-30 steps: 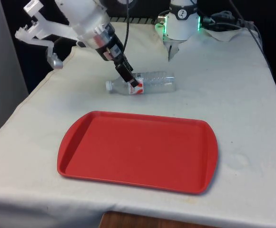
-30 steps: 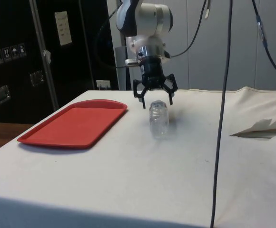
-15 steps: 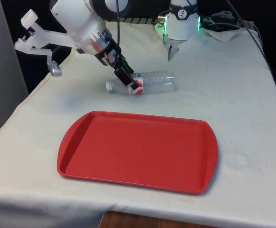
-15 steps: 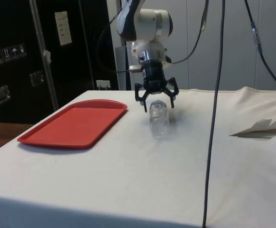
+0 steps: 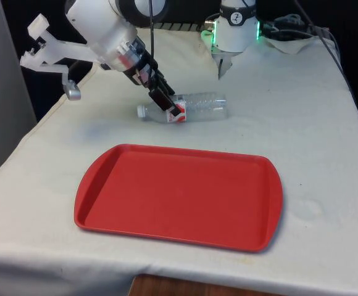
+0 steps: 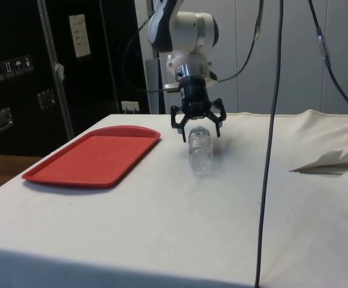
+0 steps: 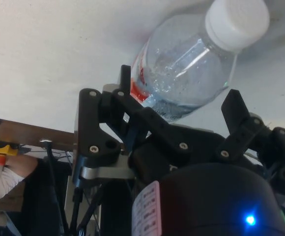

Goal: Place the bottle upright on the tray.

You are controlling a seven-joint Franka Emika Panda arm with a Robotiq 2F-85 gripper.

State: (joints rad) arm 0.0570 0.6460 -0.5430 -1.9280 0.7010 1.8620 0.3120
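1. At the front view's left, the arm slants down from the far corner, and the tool (image 5: 171, 110) sits low over the bottle (image 5: 194, 106), at the red label near its neck.
2. The bottle lies on its side on the white cloth of the bench (image 5: 302, 123), its white cap (image 5: 142, 111) pointing to the front view's left. It is clear of the tray (image 5: 179, 194), on the far side of it.
3. The tool is spread open: in the side view its fingers (image 6: 179, 122) straddle the bottle with a gap on each side, and the wrist view shows the same, with the bottle (image 7: 186, 64) between them and not yet pinched.
4. The step in hand looks like the grasp itself, approach done and closing not yet begun.
5. The next move likely calls for closing on the bottle, lifting, turning it cap-up and carrying it toward the front view's near side.
6. The red tray lies flat and bare, with room across its middle for the bottle's base.
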